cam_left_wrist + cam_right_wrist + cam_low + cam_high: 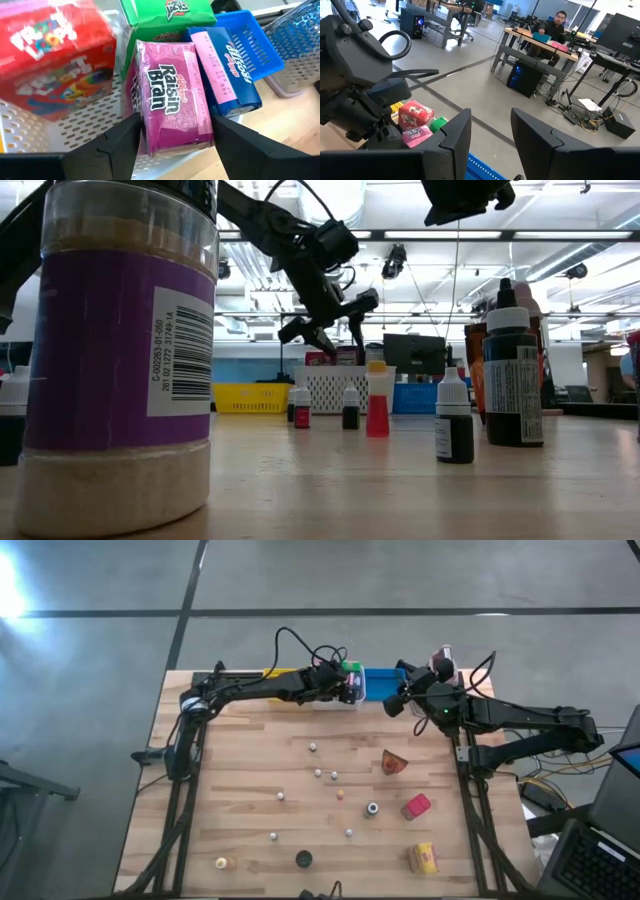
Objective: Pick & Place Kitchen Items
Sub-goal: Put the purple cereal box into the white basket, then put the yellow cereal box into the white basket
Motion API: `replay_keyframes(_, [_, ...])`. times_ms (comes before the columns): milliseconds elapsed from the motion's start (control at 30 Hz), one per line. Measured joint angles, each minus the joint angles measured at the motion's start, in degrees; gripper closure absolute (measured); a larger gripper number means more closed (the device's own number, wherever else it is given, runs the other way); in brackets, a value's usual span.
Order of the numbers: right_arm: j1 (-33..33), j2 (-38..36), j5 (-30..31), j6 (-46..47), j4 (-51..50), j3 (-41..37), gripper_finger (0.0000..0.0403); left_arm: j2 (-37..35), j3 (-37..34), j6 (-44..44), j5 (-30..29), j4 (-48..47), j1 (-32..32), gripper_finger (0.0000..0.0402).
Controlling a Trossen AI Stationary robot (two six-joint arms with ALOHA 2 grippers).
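Pink Raisin Bran packet [172,95] sits between spread left fingers [117,145]; right fingers [457,130] empty, parted

Bins at the table's far edge: one yellow bin [245,397], one white bin [330,390], one blue bin [378,683]. Cereal boxes in the left wrist view: one red box [52,65], one green box [160,22], one pink box [172,97], one blue box [227,70].
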Motion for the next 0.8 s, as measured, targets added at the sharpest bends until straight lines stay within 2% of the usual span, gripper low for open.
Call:
replay_keyframes(267, [0.0, 0.0, 0.0, 0.0, 0.0, 0.0, 0.0257, -5.1, 0.0, 5.8, 0.1, -2.2, 0.6, 0.016])
replay_keyframes(500, [0.0, 0.0, -0.4, -0.2, -0.6, -0.2, 0.0279, -14.1, -0.3, 15.3, -1.5, -9.2, -0.2, 0.0161])
replay_keyframes(700, [0.0, -0.7, -8.2, 0.1, -3.9, -0.2, 0.0303, -22.8, -3.4, 23.0, -3.1, -9.0, -3.6, 0.0161])
replay_keyframes(800, [0.0, -2.0, -10.7, 2.2, -6.3, -0.2, 0.0315, -27.8, -7.2, 26.3, -3.2, -7.5, -5.6, 0.0161])
